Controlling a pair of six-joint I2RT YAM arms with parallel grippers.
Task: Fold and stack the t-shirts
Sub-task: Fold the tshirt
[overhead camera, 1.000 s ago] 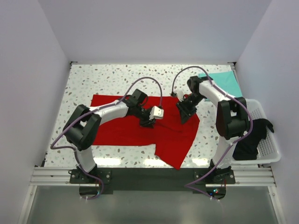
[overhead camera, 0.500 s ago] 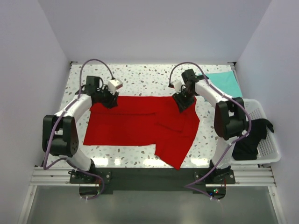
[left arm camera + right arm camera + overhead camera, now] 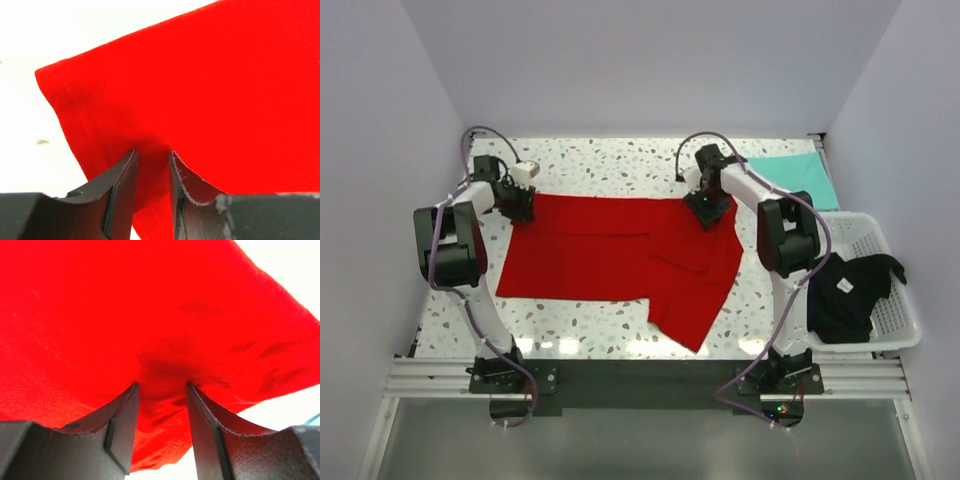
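The bright red t-shirt point(image 3: 610, 255) lies spread across the middle of the table, with one flap hanging toward the front edge at the right. My left gripper point(image 3: 520, 205) is at its far-left corner, jaws part open on the red cloth point(image 3: 225, 75). My right gripper point(image 3: 708, 208) is at the far-right corner, part open over a bunched fold of the red cloth point(image 3: 125, 300). The mint-teal t-shirt point(image 3: 800, 175) lies flat at the far right. The black t-shirt point(image 3: 850, 290) hangs crumpled over the basket.
A white plastic lattice basket point(image 3: 895, 325) stands off the table's right edge. White walls close in the speckled table point(image 3: 610, 165) on the left, back and right. The arm bases sit on the rail at the near edge.
My left gripper has swung from the shirt's middle out to the far-left corner. My right gripper has drawn its corner slightly farther back. The shirt lies about as wide and flat as before.
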